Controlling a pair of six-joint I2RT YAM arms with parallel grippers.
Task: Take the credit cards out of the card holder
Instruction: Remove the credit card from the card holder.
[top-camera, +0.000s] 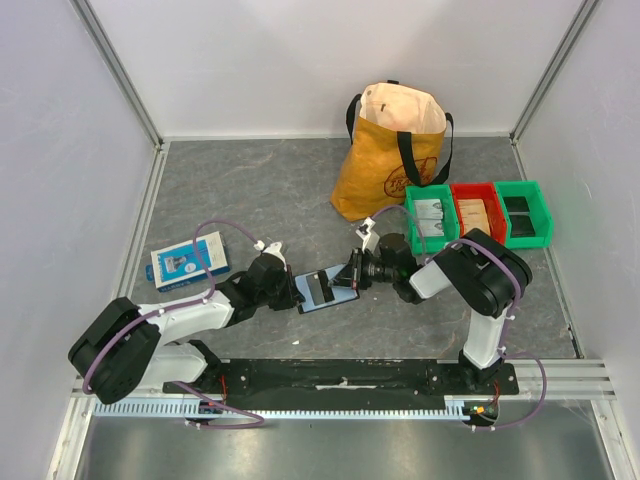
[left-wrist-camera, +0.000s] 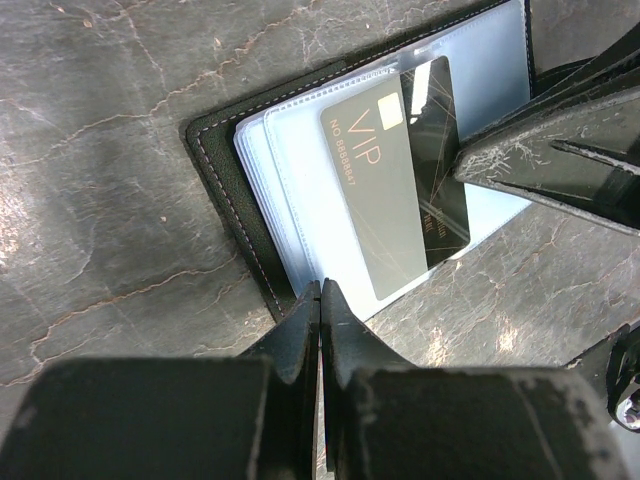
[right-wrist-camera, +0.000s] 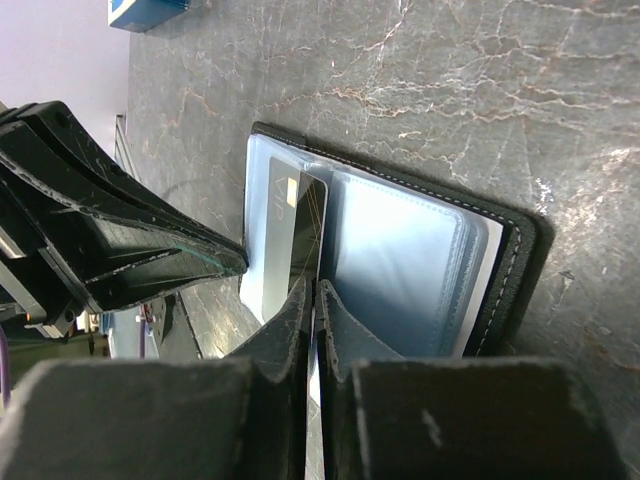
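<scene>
The black card holder (top-camera: 326, 288) lies open on the grey table between my two grippers, its clear plastic sleeves facing up. In the left wrist view its black cover (left-wrist-camera: 225, 190) frames the sleeves, and a grey-and-black credit card (left-wrist-camera: 395, 180) marked VIP sticks part way out of a sleeve. My left gripper (left-wrist-camera: 320, 290) is shut on the holder's near edge. My right gripper (right-wrist-camera: 315, 288) is shut on the card's edge (right-wrist-camera: 285, 230), with the holder's cover (right-wrist-camera: 515, 260) to its right. Other cards are hidden.
A blue-and-white flat box (top-camera: 188, 266) lies at the left. An orange bag (top-camera: 392, 150) stands at the back. A green bin (top-camera: 432, 213), a red bin (top-camera: 476, 212) and a second green bin (top-camera: 524, 212) stand at the right.
</scene>
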